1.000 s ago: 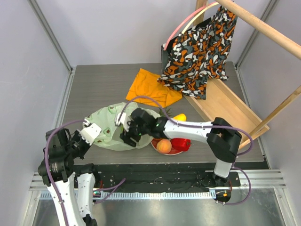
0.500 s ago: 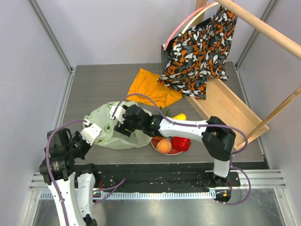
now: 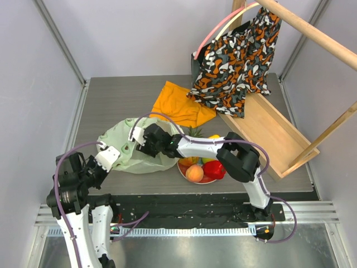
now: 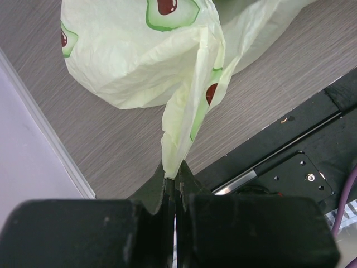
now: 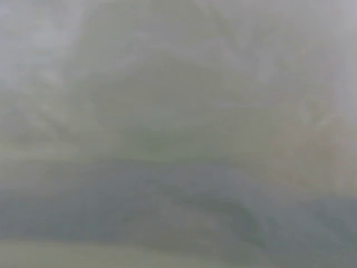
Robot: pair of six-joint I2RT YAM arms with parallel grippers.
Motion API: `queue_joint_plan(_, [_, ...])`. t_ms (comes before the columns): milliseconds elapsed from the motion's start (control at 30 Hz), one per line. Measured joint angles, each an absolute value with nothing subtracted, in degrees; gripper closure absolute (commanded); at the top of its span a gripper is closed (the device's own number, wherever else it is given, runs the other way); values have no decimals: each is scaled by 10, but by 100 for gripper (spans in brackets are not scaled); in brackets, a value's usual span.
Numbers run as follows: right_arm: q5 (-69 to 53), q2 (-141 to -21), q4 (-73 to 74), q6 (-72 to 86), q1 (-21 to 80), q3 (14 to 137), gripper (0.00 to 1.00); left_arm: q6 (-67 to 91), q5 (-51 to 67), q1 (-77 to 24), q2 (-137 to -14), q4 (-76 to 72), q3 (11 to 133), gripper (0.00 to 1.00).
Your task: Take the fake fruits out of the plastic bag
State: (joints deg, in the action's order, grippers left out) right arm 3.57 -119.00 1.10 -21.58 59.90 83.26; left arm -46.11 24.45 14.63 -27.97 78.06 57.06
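Observation:
The pale-green plastic bag [image 3: 120,146] lies crumpled on the table's left front and fills the top of the left wrist view [image 4: 139,50]. My left gripper [image 3: 107,157] is shut on a folded edge of the bag [image 4: 174,177]. My right gripper [image 3: 140,138] reaches from the right into the bag; its fingers are hidden, and the right wrist view shows only blurred pale film. A peach [image 3: 194,173], a red pepper [image 3: 215,169] and a yellow mango [image 3: 213,137] lie on the red floral plate [image 3: 207,180], right of the bag. The fruit inside the bag is hidden.
An orange cloth [image 3: 181,103] lies behind the bag. An orange-black patterned fabric bag [image 3: 237,61] hangs from a wooden rack [image 3: 268,125] at the back right. A black rail [image 3: 184,204] runs along the near edge. Walls close in on both sides.
My right arm has moved left and farther into the bag. The bag lies in about the same place. My left gripper has kept its hold.

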Motion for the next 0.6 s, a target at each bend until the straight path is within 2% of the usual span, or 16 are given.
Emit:
queue_joint_plan(67, [28, -1190, 10, -218, 594, 833, 76, -456, 244, 146, -279, 781, 571, 100])
queue_joint_plan(267, [-38, -1155, 30, -222, 576, 821, 80, -448, 245, 146, -278, 781, 566, 100])
queue_joint_plan(600, [-215, -867, 74, -197, 519, 765, 83, -408, 245, 146, -325, 781, 567, 100])
